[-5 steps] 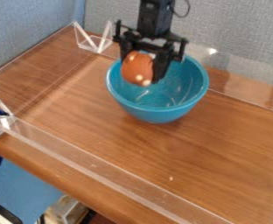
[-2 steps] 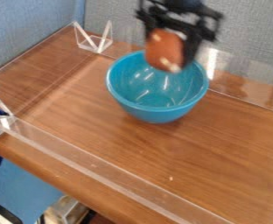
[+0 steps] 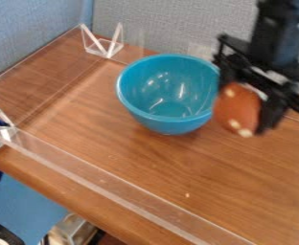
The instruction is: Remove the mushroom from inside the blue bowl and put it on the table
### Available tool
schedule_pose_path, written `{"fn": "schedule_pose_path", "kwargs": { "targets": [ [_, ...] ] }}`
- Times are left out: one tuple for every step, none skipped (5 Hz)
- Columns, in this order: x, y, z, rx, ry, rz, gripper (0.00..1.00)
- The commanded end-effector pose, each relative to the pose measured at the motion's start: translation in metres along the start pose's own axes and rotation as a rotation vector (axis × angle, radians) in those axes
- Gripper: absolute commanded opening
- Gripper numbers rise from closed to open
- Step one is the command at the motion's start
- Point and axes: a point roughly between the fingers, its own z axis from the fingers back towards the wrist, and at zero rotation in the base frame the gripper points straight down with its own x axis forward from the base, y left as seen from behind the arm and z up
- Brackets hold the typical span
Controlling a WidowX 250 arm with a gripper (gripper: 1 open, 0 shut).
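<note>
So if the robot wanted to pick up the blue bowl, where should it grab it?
Probably the rim. The blue bowl sits upright on the table, open side up, and it looks too wide to pinch across. Coming straight down from above, one finger inside and one outside the thin wall would likely work best. The near edge is clear. Right now the gripper is busy holding the mushroom.

Single camera, raised, near the desk [image 3: 101, 124] corner, looking obliquely down; claw [image 3: 248, 100] sits right of frame centre.
</note>
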Motion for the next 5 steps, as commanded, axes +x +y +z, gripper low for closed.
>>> {"fn": "schedule_pose_path", "kwargs": {
  "targets": [
    [0.001,-0.017,-0.007,-0.003,-0.008,-0.026,0.0],
    [-0.007,-0.029,-0.028,-0.013,0.017,-0.003,0.0],
    [-0.012,-0.025,-0.046,-0.012,0.024,0.039,0.0],
    [-0.011,-0.018,-0.061,-0.007,0.034,0.056,0.0],
    [-0.006,-0.013,-0.073,-0.002,0.043,0.067,0.0]
  ]
}}
